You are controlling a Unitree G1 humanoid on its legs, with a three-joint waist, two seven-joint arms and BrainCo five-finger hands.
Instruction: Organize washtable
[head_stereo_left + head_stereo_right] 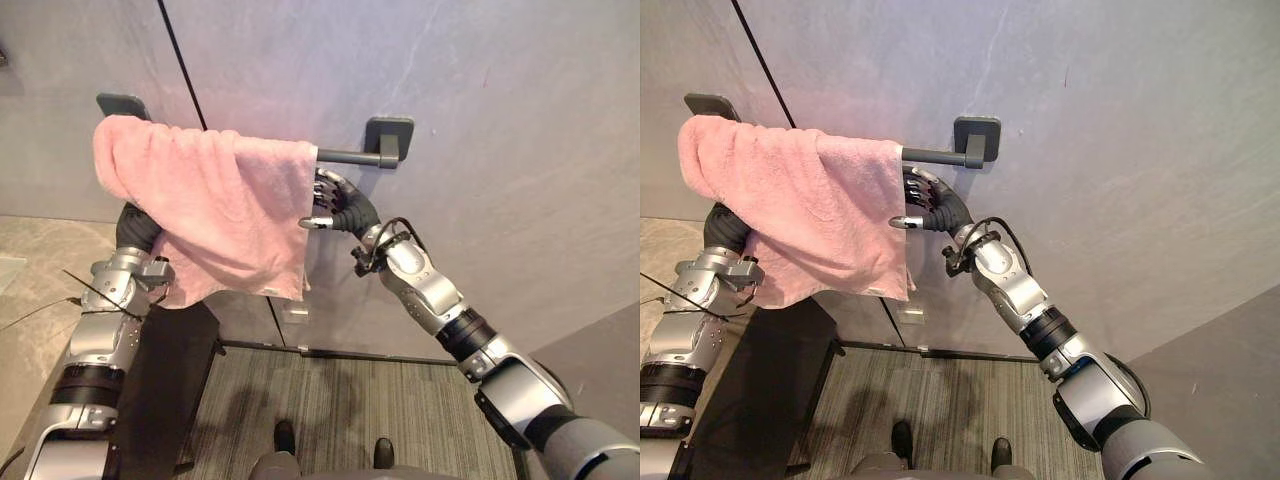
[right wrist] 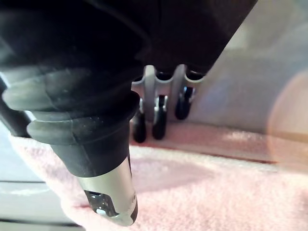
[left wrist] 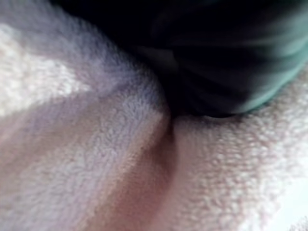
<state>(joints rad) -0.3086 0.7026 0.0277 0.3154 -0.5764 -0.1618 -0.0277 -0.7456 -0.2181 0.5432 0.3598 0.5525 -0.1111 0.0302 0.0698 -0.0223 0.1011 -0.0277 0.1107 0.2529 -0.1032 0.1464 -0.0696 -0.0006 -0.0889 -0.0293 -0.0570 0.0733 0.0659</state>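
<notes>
**Editor:** What does the frame show?

**Photographer:** A humanoid robot stands at a grey wall and tends a pink towel draped over a dark wall-mounted towel bar. The towel covers most of the bar. It is bunched toward the bracket at 10 o'clock, and its lower hem slants. A bare stub of bar runs out at 3 o'clock.

**Editor:** And the hands?

**Photographer:** The right hand sits at the towel's 3 o'clock edge, just under the bar. Its wrist view shows its fingers fairly straight, with the dark tips at the cloth's hanging side edge. The thumb is held apart, so nothing is gripped. The left hand reaches up behind the towel's 8 o'clock corner. It is buried in terry there, so whether it holds the cloth cannot be told.

**Editor:** Which step of the tidy-up is this?

**Photographer:** By the look of it, the towel is hung and the robot is squaring it on the bar.

**Editor:** What does the next move call for?

**Photographer:** Probably a gentle draw toward 3 o'clock to spread the bunched end along the bare bar and level the hem. A pull that is too hard could drag the towel off the rail.
</notes>
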